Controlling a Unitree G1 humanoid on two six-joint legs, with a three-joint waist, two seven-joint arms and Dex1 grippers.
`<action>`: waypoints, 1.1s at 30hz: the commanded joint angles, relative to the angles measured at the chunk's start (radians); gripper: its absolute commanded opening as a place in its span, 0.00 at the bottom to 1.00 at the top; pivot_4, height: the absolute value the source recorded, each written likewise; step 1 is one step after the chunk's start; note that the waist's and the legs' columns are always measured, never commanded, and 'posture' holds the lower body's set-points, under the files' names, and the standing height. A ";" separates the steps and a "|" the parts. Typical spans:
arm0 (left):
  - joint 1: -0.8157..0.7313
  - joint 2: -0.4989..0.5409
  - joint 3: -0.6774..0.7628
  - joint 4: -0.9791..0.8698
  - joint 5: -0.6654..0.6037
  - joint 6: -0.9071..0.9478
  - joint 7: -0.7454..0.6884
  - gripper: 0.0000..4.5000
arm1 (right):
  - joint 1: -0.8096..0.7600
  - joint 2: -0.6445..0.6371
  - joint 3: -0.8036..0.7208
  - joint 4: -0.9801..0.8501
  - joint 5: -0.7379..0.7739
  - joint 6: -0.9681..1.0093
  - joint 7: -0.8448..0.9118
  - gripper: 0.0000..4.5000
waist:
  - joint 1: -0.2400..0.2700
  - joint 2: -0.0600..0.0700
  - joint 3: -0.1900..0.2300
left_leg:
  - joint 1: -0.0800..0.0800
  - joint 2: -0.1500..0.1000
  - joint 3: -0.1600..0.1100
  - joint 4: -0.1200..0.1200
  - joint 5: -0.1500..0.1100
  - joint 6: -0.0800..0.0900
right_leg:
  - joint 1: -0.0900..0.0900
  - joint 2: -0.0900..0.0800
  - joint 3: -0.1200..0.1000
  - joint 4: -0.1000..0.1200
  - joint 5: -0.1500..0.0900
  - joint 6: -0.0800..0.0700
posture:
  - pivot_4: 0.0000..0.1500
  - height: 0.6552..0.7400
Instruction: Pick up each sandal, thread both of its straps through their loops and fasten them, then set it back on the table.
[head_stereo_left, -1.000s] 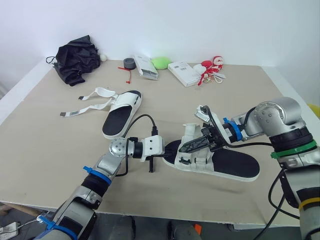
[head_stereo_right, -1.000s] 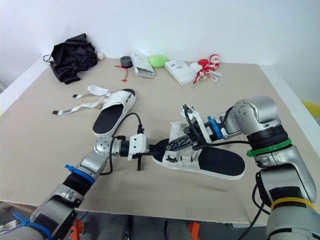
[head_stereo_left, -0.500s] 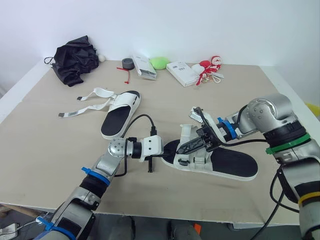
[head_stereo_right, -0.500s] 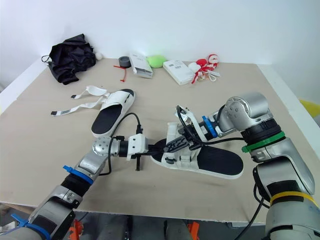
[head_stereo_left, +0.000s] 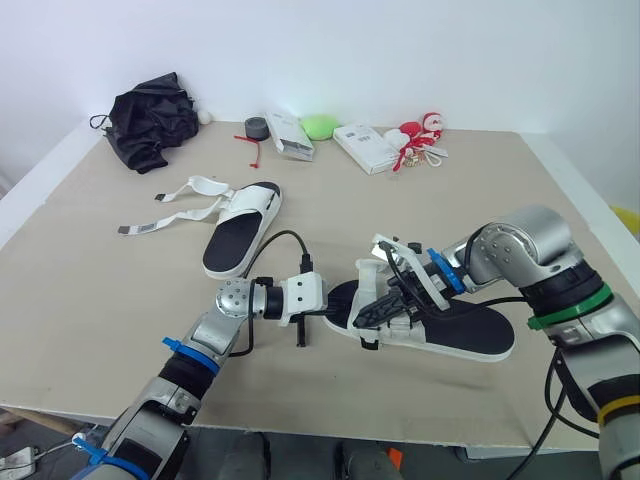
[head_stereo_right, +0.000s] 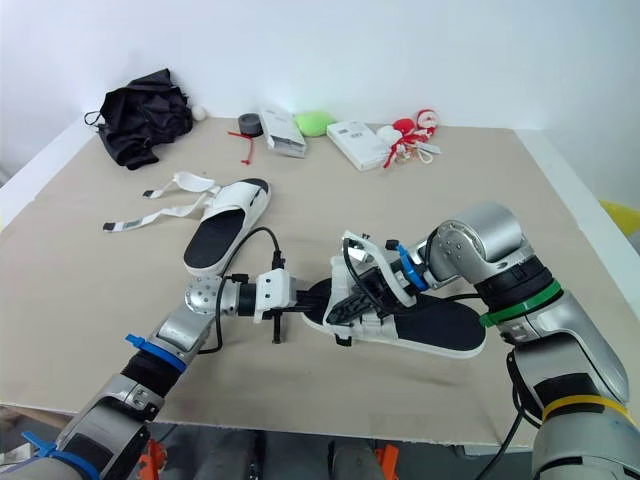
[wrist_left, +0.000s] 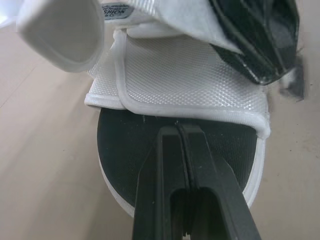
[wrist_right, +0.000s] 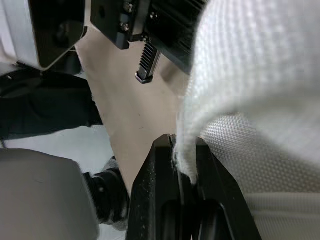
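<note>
Ana: Since one second ago the right gripper (head_stereo_left: 368, 315) has come down and a little toward the left gripper (head_stereo_left: 330, 312). It was higher above the straps. Now it lies low on the strap end of the white sandal with the black footbed (head_stereo_left: 470, 332).

Ben: And the sandal itself?

Ana: It lies at the same place on the beige table (head_stereo_left: 100, 300), near the front edge, and the left gripper has not left that end of it. The second white sandal (head_stereo_left: 240, 228) is farther back on the left, with its straps loose and spread on the table.

Ben: What do the grippers hold?

Ana: In the right wrist view the two fingers are pinched on the edge of the white mesh strap (wrist_right: 240, 100). The left fingers are pressed together over the black footbed, and I see nothing between them.

Ben: So the step, I think, is to press this strap down and fasten it. How to do it well?

Ana: I judge the hold is thin, only on the border of the mesh. The pull should be slow and along the strap, not sideways, or the cloth can slip out. The left gripper should keep the sole down so that the sandal does not slide. I cannot make out the spot where it fastens, so the aim must be checked before pushing.
</note>
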 joint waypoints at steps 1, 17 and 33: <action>0.035 0.015 -0.053 0.065 0.042 0.035 -0.026 0.00 | 0.079 -0.024 0.014 -0.098 -0.030 -0.027 0.012 0.13 | 0.000 -0.001 -0.001 | 0.001 0.000 0.000 0.000 0.000 0.000 | 0.001 0.000 0.000 0.000 0.000 0.000 | 1.00 0.98; -0.061 -0.024 -0.062 0.185 0.049 -0.030 -0.055 0.00 | 0.284 -0.214 -0.475 -0.479 0.102 -0.008 0.000 0.61 | 0.006 -0.001 -0.001 | 0.005 -0.002 0.000 0.001 -0.001 0.000 | 0.007 -0.003 -0.001 -0.001 -0.003 0.001 | 1.00 0.98; -0.101 -0.037 -0.062 0.239 0.049 -0.068 -0.084 0.00 | 0.682 0.070 -0.674 -0.780 0.001 0.080 -0.457 0.61 | 0.005 -0.004 0.000 | 0.008 -0.003 0.002 0.003 0.000 -0.001 | 0.012 -0.005 0.002 -0.003 -0.005 0.009 | 1.00 0.98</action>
